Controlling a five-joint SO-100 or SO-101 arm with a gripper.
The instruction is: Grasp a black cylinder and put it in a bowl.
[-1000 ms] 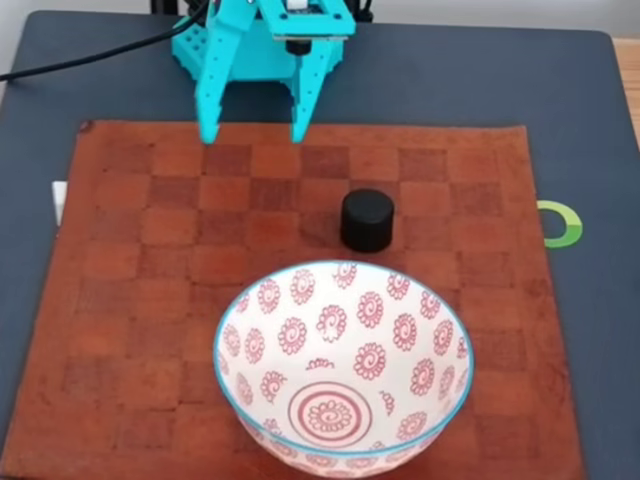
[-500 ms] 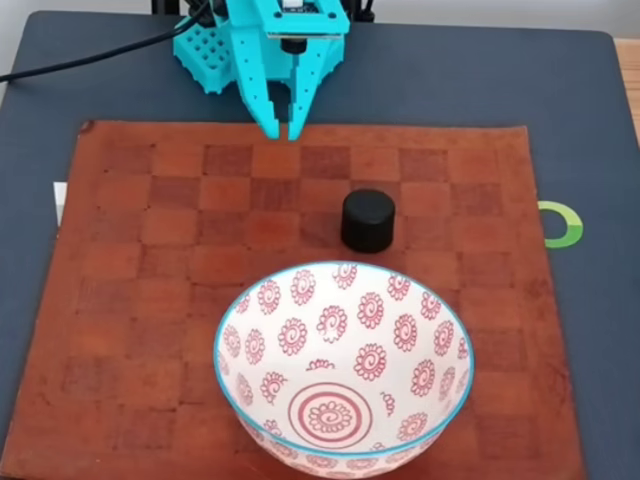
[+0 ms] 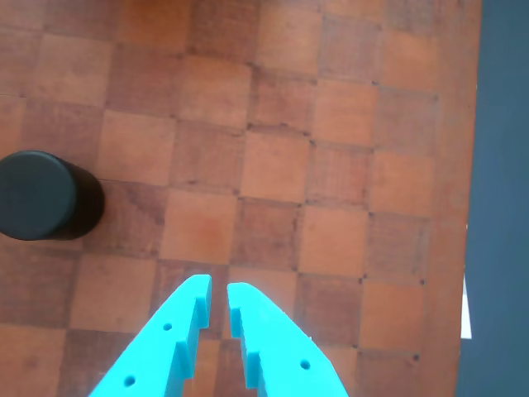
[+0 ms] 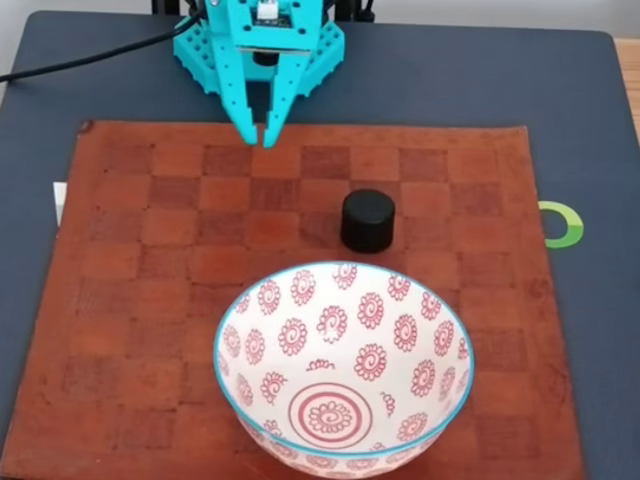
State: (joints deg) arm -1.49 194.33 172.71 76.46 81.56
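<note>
Fixed view is showing me my turquoise gripper (image 4: 258, 137) hanging nearly clenched and empty over the far edge of the checkered mat (image 4: 130, 300), while the black cylinder (image 4: 368, 220) is standing upright just behind the bowl (image 4: 250, 310), untouched.

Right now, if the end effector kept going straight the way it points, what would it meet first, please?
Probably the brown leather checkerboard mat. The turquoise end effector points down at bare squares, with the short matte black cylinder off to the left in the wrist view. Depth is uncertain.
</note>
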